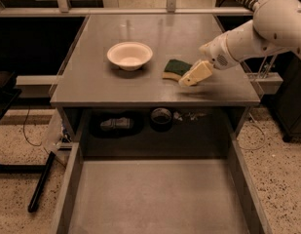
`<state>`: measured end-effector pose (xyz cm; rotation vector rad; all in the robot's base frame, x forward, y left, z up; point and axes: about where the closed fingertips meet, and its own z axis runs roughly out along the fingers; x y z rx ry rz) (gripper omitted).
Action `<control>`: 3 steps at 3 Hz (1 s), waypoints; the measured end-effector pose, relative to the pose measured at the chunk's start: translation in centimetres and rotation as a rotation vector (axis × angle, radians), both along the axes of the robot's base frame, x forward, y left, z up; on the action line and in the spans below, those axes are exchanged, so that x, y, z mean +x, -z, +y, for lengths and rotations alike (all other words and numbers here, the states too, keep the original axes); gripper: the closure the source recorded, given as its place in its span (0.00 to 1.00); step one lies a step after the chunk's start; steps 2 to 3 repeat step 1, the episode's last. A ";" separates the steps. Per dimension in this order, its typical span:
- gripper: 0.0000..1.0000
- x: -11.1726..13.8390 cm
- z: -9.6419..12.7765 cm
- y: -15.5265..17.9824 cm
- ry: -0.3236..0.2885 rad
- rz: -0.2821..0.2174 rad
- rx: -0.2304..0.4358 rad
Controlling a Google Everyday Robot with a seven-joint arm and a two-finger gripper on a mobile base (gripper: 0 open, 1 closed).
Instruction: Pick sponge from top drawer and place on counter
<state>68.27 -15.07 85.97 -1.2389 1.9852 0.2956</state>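
The sponge [175, 68], dark green on top with a yellow base, lies on the counter [96, 84] right of middle, near the front edge. My gripper [195, 74] is at the sponge's right end and touches or overlaps it, low over the counter. The white arm reaches in from the upper right. The top drawer [155, 196] is pulled out wide below the counter, and its flat grey bottom holds nothing.
A white bowl [130, 55] stands on the counter left of the sponge. A dark shelf recess under the counter holds a round dark object [161, 117] and other clutter [116, 124]. Speckled floor, cables and a black bar [40, 182] lie to the left.
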 end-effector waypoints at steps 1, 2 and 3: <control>0.00 0.0 0.0 0.0 0.000 0.000 0.000; 0.00 0.0 0.0 0.0 0.000 0.000 0.000; 0.00 0.0 0.0 0.0 0.000 0.000 0.000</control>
